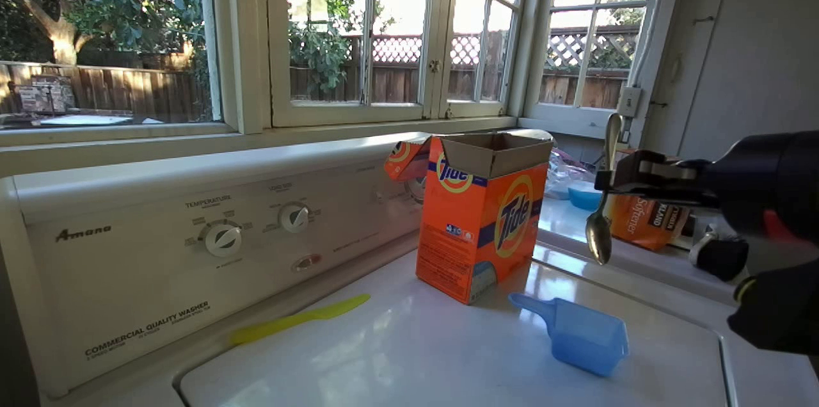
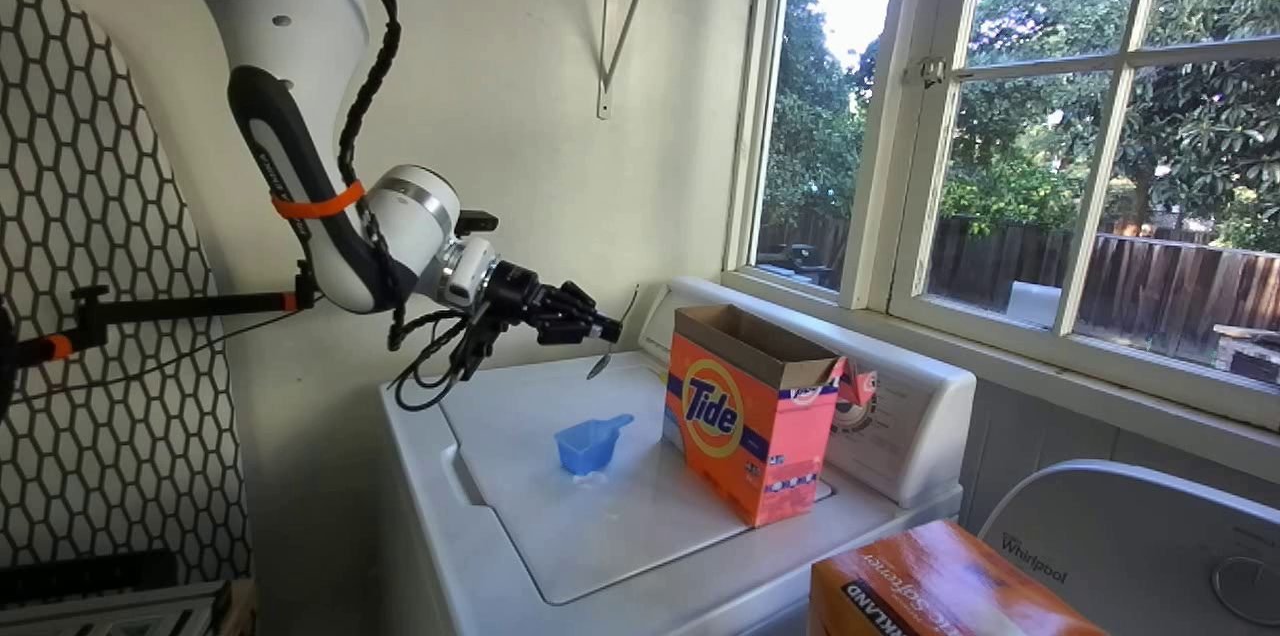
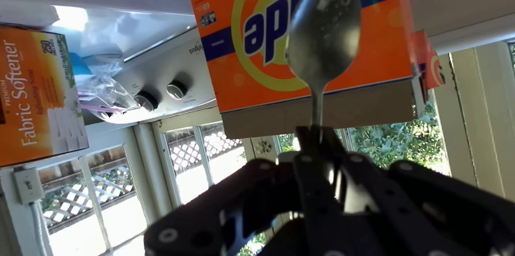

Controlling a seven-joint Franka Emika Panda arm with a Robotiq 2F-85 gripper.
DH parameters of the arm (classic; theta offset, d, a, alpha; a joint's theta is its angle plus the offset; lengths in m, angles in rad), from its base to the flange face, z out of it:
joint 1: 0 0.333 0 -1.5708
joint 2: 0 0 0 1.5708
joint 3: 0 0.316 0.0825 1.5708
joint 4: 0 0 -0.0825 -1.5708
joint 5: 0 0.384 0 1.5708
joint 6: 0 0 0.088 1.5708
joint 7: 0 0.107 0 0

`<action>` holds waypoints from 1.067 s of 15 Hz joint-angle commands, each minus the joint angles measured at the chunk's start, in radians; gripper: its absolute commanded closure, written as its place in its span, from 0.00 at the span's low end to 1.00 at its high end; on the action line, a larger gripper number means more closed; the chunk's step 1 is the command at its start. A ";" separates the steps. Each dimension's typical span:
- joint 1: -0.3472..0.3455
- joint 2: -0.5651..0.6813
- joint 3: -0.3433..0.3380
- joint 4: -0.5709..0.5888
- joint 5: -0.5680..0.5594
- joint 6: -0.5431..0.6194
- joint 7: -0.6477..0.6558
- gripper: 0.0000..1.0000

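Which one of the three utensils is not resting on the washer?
The metal spoon: the gripper holds it in the air, bowl downward, while the blue scoop and yellow-green utensil rest on the washer.

The hand (image 1: 604,180) is black, spoon (image 3: 324,32) silvery, scoop (image 1: 587,335) blue, Tide box (image 1: 483,221) orange.
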 commanded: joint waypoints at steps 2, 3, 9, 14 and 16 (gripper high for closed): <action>-0.015 -0.044 -0.009 -0.024 0.050 0.084 -0.009 0.98; -0.018 -0.046 -0.013 -0.023 0.066 0.099 -0.017 0.98; -0.044 -0.077 -0.044 -0.027 0.196 0.192 -0.075 0.98; -0.073 -0.113 -0.084 -0.041 0.308 0.307 -0.130 0.98; -0.089 -0.127 -0.104 -0.053 0.364 0.374 -0.162 0.98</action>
